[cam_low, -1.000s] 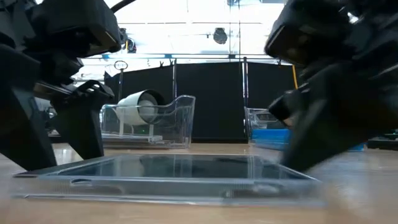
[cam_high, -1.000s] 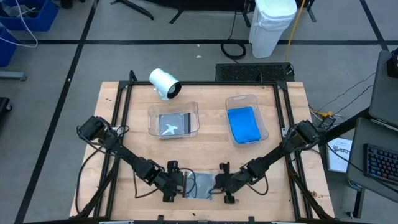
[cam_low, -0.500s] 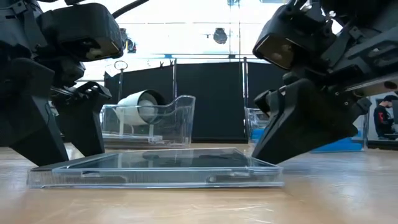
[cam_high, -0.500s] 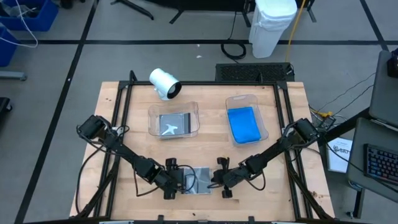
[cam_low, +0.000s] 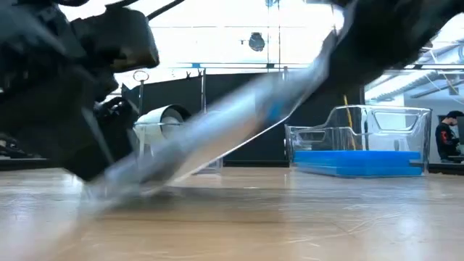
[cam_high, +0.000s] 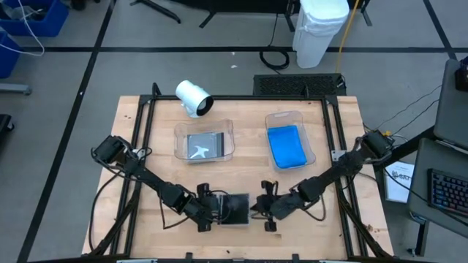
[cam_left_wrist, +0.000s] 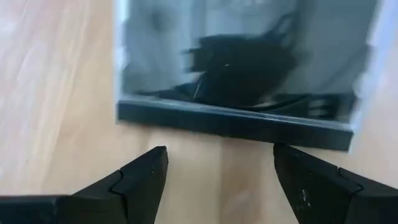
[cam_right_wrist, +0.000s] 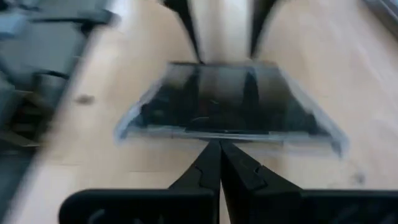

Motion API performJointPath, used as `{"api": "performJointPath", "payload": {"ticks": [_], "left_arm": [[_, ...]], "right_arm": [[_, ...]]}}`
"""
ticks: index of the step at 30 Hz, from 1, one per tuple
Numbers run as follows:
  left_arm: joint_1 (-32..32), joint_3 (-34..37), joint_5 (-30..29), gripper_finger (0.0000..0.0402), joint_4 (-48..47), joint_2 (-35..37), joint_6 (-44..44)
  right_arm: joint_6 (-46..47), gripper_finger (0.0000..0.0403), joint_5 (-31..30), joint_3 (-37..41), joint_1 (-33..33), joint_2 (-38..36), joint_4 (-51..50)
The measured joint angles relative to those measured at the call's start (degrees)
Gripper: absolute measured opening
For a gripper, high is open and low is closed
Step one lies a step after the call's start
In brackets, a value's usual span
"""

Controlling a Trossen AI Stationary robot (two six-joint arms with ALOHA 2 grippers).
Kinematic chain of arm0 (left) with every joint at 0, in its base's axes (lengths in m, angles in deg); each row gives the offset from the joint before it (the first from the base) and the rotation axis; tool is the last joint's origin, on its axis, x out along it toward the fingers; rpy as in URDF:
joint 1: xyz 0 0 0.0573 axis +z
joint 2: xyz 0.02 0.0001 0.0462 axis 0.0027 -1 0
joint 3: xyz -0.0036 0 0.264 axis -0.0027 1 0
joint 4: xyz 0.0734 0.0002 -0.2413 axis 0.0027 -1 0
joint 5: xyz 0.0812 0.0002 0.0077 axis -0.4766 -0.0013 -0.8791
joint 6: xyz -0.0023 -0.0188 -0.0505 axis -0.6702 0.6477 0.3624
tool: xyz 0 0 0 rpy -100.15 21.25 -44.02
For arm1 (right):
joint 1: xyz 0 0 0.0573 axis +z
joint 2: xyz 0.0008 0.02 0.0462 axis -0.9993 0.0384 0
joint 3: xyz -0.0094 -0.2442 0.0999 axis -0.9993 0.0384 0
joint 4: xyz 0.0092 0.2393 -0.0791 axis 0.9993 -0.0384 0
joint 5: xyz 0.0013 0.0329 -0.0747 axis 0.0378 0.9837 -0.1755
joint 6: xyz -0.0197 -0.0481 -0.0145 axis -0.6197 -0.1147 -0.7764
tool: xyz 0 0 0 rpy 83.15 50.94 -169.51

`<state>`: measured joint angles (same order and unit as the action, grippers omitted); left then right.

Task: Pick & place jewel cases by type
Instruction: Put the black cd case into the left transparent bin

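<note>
Wooden table [cam_high: 146,146], black curtain [cam_low: 239,116] behind

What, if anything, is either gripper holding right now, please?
The dark jewel case, between the open left gripper and the shut right gripper, tilted, gripped by the right at one edge.

Overhead straight down; low level across surface [cam_high: 146,131]; wrists close, facing each other over shared dark case [cam_left_wrist: 236,74].
</note>
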<state>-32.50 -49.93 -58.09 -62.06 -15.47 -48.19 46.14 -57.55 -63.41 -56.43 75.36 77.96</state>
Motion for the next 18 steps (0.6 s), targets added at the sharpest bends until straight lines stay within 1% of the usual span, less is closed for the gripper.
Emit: {"api": "performJointPath", "payload": {"ticks": [3, 7, 12, 15, 18], "left_arm": [[0.68, 0.00, 0.15, 0.0296, 4.36, 0.00, -1.67], [1.95, 0.00, 0.15, 0.0296, 9.99, 0.02, -4.24], [2.91, 0.00, 1.25, 0.0296, 11.15, 0.02, -6.65], [3.84, 0.00, 0.53, 0.0296, 8.91, 0.04, -6.57], [5.02, 0.02, 0.49, 0.0296, 4.34, 0.04, -5.15]], "right_arm": [[-0.39, 0.0000, 0.45, 0.00, 1.05, -1.87, 0.14], [-1.13, 0.0000, 0.46, 0.08, 1.25, -2.02, 0.40], [-0.76, 0.0000, 1.92, 0.11, 0.48, -1.59, 0.56], [0.59, 0.0000, 5.94, 0.17, 0.41, -0.21, 3.14], [2.32, 0.0000, 12.68, 0.17, 0.76, 3.35, 11.10]]}}
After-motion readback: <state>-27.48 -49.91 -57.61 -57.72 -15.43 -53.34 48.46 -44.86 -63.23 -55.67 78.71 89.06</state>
